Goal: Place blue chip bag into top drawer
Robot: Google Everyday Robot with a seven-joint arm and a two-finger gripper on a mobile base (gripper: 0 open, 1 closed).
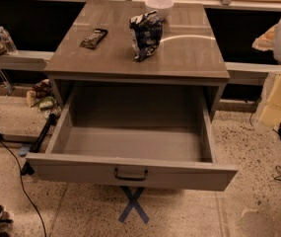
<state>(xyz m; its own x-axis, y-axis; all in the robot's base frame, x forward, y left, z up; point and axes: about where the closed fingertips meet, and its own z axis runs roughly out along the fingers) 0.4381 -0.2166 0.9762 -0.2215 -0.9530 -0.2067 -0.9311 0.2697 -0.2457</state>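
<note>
At far right edge, gripper (279,100) hangs off the right side of the cabinet top (189,58); grip state: can't tell. Blue chip bag (145,34) stands well left of gripper & farther back, on that top, just in front of a white bowl (159,6). Flat dark packet (93,38) lies further left. Top drawer (130,169) is pulled open, below-left of gripper, w/ handle (130,174) at front centre.

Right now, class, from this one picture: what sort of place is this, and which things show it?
Probably a robot test lab, not a home: a grey cabinet with its top drawer open, a blue tape cross on the floor, loose cables. The robot's jaws hang at the right edge.
</note>
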